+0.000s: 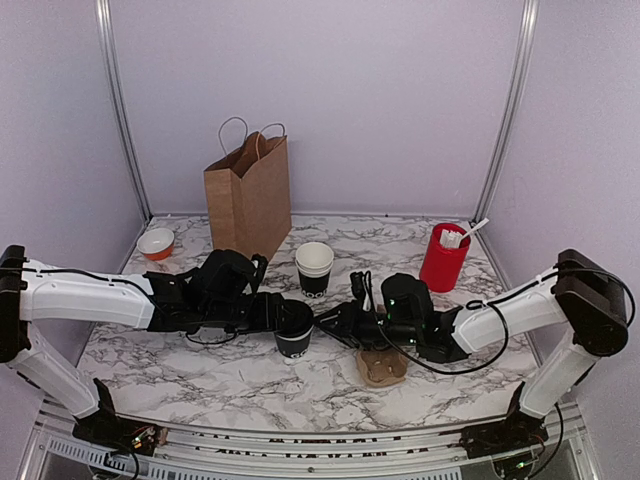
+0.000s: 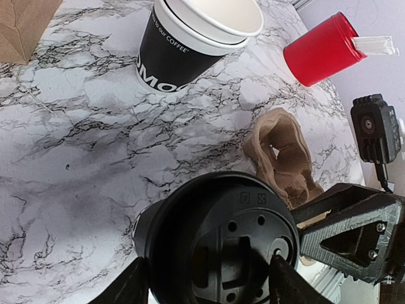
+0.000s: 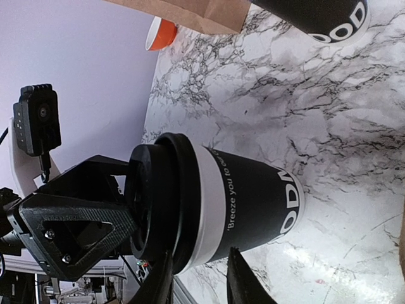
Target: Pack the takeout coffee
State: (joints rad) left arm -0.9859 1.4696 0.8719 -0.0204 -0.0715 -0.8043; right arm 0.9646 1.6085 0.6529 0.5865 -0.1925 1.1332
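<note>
The takeout coffee (image 1: 293, 341) stands upright at the middle of the marble table, a black cup with white lettering (image 3: 253, 202) and a round black lid (image 2: 221, 240). My left gripper (image 2: 209, 284) comes down from above, one finger on each side of the lid and touching it, shut on the lid. My right gripper (image 3: 201, 280) sits close against the cup's right side at rim height. Its fingers are a little apart with nothing between them. In the top view the right gripper (image 1: 323, 322) points left at the cup.
A brown paper bag (image 1: 250, 195) stands open at the back left, with a small orange bowl (image 1: 156, 243) beside it. A stack of lidless black cups (image 1: 314, 267) is behind the coffee. A red cup with white sticks (image 1: 444, 257) stands at the right. A cardboard carrier (image 1: 382, 367) lies near the front.
</note>
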